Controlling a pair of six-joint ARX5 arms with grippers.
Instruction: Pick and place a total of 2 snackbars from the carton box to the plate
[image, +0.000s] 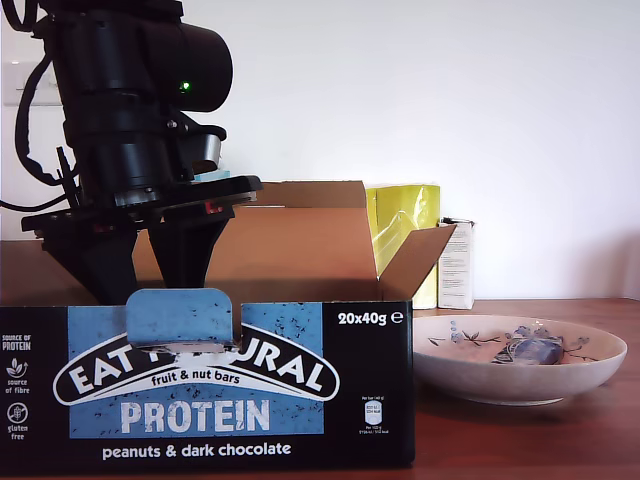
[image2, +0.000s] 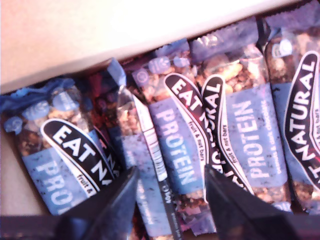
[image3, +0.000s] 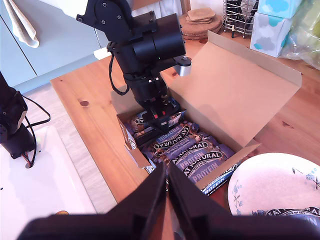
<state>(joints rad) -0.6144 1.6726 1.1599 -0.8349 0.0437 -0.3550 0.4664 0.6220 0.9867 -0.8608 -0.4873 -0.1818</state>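
Hovering open over boxed snackbars (image2: 172, 150) — my first tool (image2: 170, 192).

Carton box (image: 210, 385) front showing "EAT NATURAL", "fruit & nut bars", "PROTEIN", "peanuts & dark chocolate", "20x40g", "source of protein". Snackbars (image2: 180, 150) inside showing "EAT NATURAL", "PROTEIN".

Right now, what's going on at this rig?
My first gripper is down inside the carton box with its jaws open over the packed snackbars, nothing gripped yet. My second gripper hangs above the box's near edge, shut and holding nothing. One snackbar already lies in the plate, which sits beside the box on the exterior view's right. So one bar is placed and the next pick is being set up.
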